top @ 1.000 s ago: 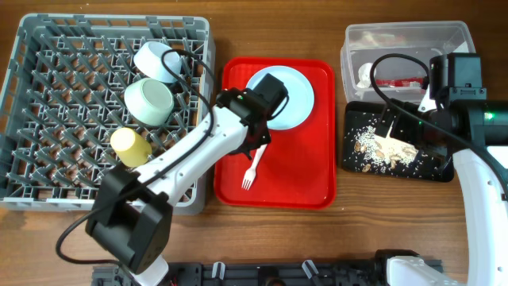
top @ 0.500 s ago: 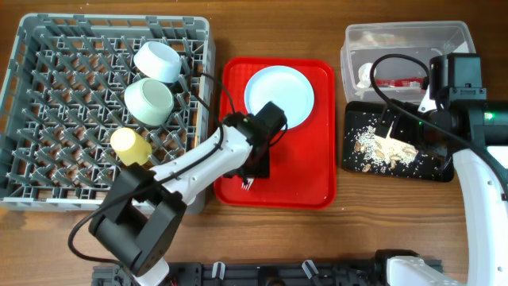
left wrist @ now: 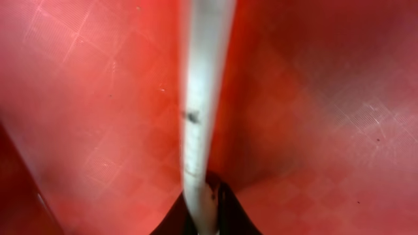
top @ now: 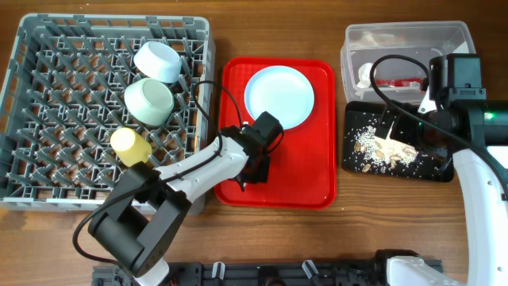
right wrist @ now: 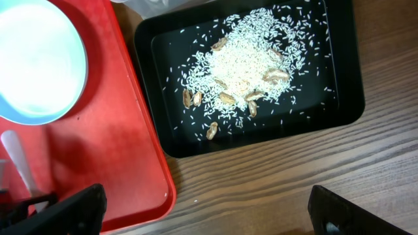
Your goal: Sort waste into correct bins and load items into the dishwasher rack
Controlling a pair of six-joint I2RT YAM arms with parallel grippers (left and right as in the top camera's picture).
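The white fork [left wrist: 199, 111] lies on the red serving tray [top: 305, 171]. My left gripper [top: 252, 165] is down over it, with both black fingers [left wrist: 204, 219] shut on the handle. The fork's handle also shows in the right wrist view [right wrist: 16, 160]. The pale blue-white plate [top: 279, 95] sits at the tray's back. The blue bowl [top: 157, 61], green bowl [top: 148, 99] and yellow cup [top: 130, 146] are in the grey rack [top: 48, 119]. My right gripper [right wrist: 209, 215] is open and empty above the black tray [top: 429, 171], which holds rice [right wrist: 241, 72]. The chopsticks are out of view.
The clear tub [top: 405, 36] at the back right holds the white napkin [top: 365, 73] and the red packet [top: 401, 81]. A black cable loops over the tub and the black tray. Bare wood table [right wrist: 294, 176] lies in front of the black tray.
My left gripper moved from the plate toward the tray's front and came down over the fork, which now shows between its fingers. The right arm has not moved.
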